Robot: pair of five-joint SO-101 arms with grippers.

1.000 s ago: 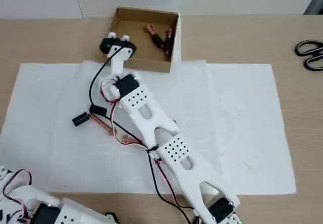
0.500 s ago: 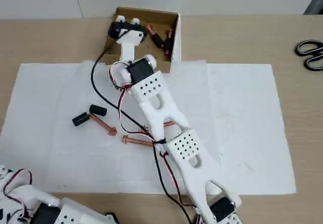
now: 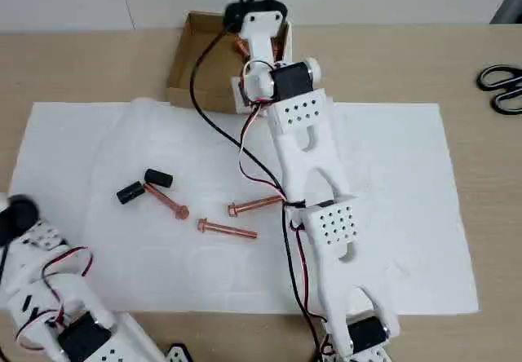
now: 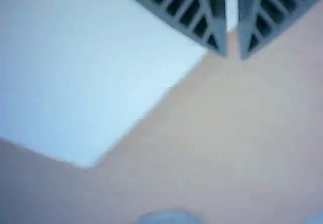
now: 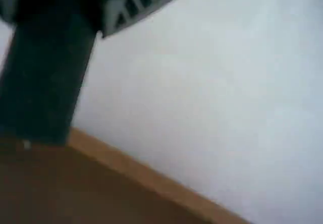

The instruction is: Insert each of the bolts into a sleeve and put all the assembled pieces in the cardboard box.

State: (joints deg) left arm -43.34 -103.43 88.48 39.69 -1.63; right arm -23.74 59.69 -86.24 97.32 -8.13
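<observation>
The cardboard box (image 3: 189, 56) stands at the table's far side, with copper-and-black assembled pieces (image 3: 242, 47) inside, partly hidden by my right arm. My right gripper (image 3: 254, 5) hangs over the box's far right corner. Two black sleeves (image 3: 130, 192) (image 3: 158, 178) lie on the white paper (image 3: 391, 183). One copper bolt (image 3: 167, 201) rests with an end beside them. Two more bolts (image 3: 256, 205) (image 3: 227, 229) lie loose mid-paper. My left gripper (image 4: 231, 35), shut with nothing held, hovers over the bare table by a paper corner; its arm (image 3: 49, 289) sits at the near left.
Black scissors (image 3: 501, 87) lie at the table's far right edge. A white wall and a dark upright post (image 5: 43, 77) stand beyond the table's far edge. The right arm's links (image 3: 314, 174) and cables cross the middle of the paper.
My right arm swung rightward from the box's left corner across it to its far right corner, uncovering the bolts on the paper. My left arm rose into the near-left corner.
</observation>
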